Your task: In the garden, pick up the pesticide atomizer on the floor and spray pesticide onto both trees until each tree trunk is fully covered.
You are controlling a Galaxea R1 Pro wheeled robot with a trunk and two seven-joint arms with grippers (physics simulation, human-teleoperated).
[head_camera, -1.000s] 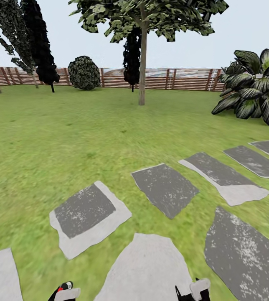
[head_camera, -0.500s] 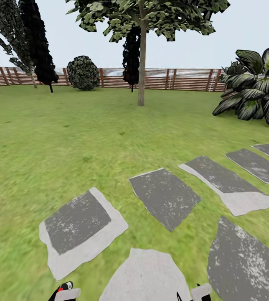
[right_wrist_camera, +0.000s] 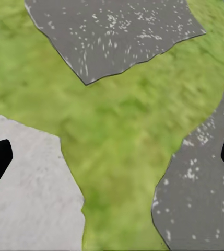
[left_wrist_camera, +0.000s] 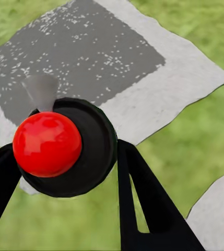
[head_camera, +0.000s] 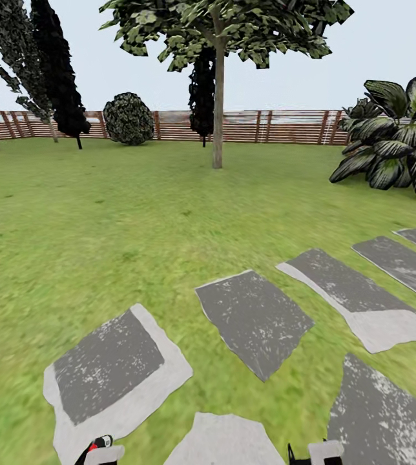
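The pesticide atomizer (left_wrist_camera: 46, 144) sits between the black fingers of my left gripper (left_wrist_camera: 65, 162), showing a red ball on a round black body with a small grey nozzle. In the head view its red spot and pale tip (head_camera: 99, 443) peek up at the bottom edge with the left gripper (head_camera: 98, 453). My right gripper (right_wrist_camera: 112, 159) is open, its fingertips wide apart over grass and paving, and also sits low in the head view (head_camera: 318, 452). A tree with a broad green crown stands far ahead, its beige-grey trunk (head_camera: 218, 110) upright on the lawn (head_camera: 104, 213).
Grey stepping stones (head_camera: 253, 320) cross the grass just ahead of me and run off to the right. A spiky dark plant (head_camera: 395, 139) stands at the right. A slatted wooden fence (head_camera: 285, 126), a round bush (head_camera: 128, 118) and black narrow trees (head_camera: 59, 71) line the back.
The whole view has slid forward: the stepping stones sit lower and nearer the bottom edge, the tree slightly closer. My left gripper holds the same pose; my right one has shifted a little to the right.
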